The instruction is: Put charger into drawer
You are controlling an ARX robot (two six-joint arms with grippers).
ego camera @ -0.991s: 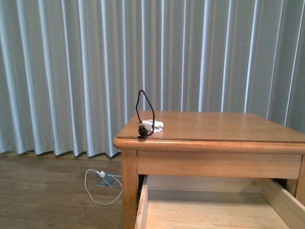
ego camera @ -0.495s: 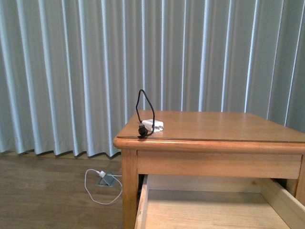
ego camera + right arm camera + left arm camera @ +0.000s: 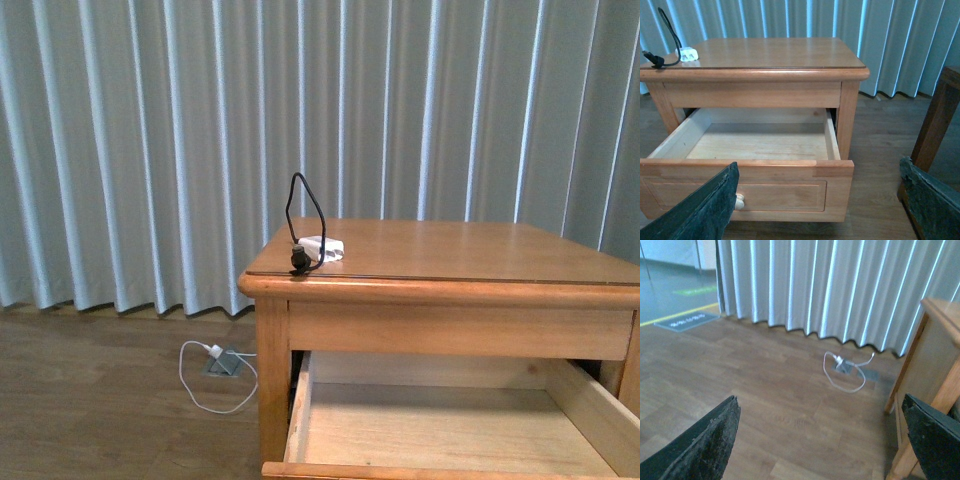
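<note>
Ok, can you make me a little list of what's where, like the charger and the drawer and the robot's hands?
charger: on top of the nightstand, near its front left corner, black cable looping up
drawer: pulled open, charger not in it
left gripper: open, holding nothing, over the floor beside the nightstand
right gripper: open, holding nothing, in front of the drawer
white cable: lying on the floor near the curtain
job: charger not yet in the drawer

Left hand (image 3: 819, 407) had two broad black fingers (image 3: 710, 445), grainy and pale-scuffed. Right hand (image 3: 818, 167) had matching wedge-shaped fingers (image 3: 932, 200), dark greenish-grey.
</note>
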